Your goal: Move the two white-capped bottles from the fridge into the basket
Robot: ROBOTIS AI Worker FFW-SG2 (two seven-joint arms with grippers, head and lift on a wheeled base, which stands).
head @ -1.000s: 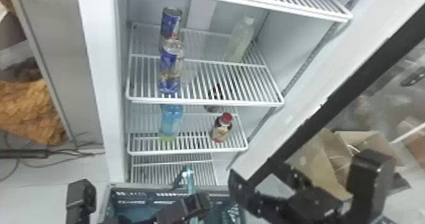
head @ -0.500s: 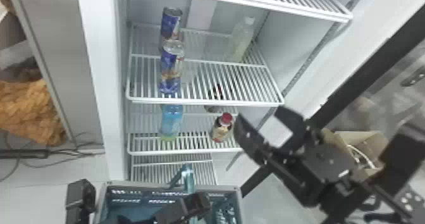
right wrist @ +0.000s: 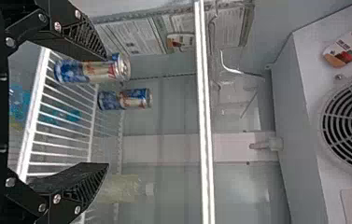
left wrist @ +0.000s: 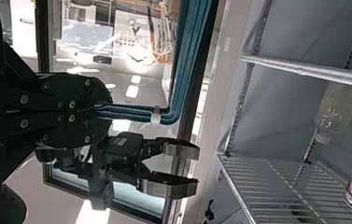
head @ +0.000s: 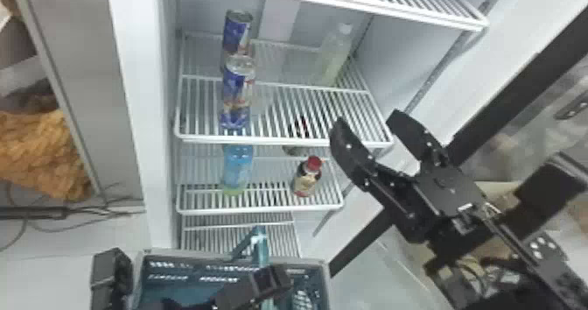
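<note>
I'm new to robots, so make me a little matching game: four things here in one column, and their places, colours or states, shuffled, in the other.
Things:
1. red-capped bottle
2. pale white-capped bottle
3. basket
4. right gripper

Places, colours, states:
A. open, holding nothing
B. on the upper shelf, with two blue cans
C. blue-green inside
D. on the lower shelf, beneath the one with the cans

Right pairs: 1-D, 2-B, 3-C, 4-A
</note>
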